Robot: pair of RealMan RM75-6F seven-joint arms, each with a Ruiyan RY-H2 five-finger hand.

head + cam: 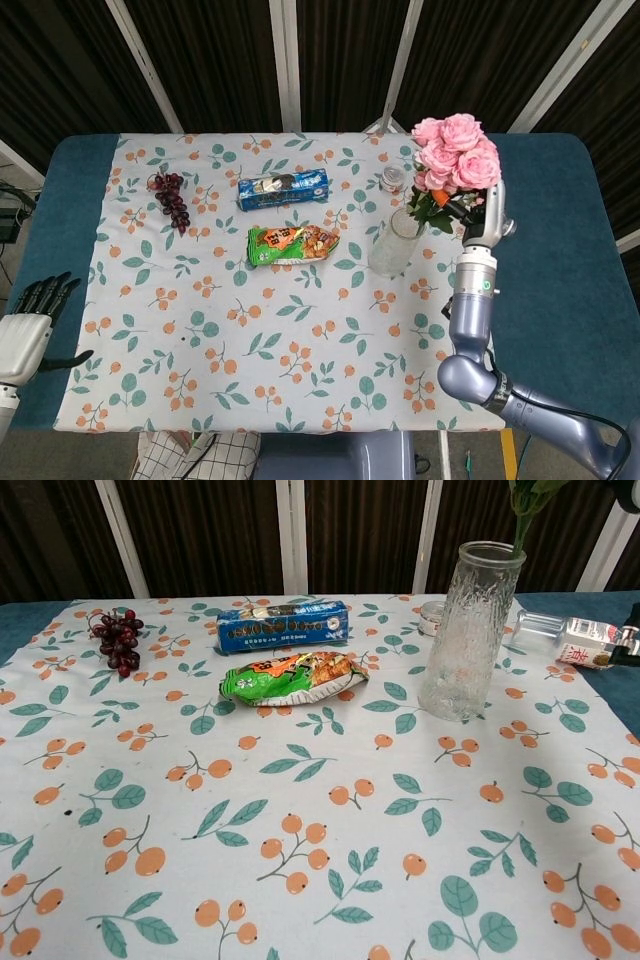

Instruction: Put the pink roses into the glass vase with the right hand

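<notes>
The pink roses (455, 150) hang over the right side of the table, their green stem slanting down to the mouth of the glass vase (395, 243). My right hand (478, 207) grips the bunch just below the blooms, its fingers partly hidden by leaves. The chest view shows only the stem and leaves (524, 508) at the top edge, reaching the rim of the upright vase (468, 630). At the table's near left corner my left hand (30, 325) hovers empty, fingers apart.
On the floral cloth (200, 330) lie dark grapes (115, 637), a blue biscuit packet (283, 626) and a green snack bag (292, 676). Behind the vase is a small jar (432, 614). A clear bottle (585, 641) lies on its side at the right.
</notes>
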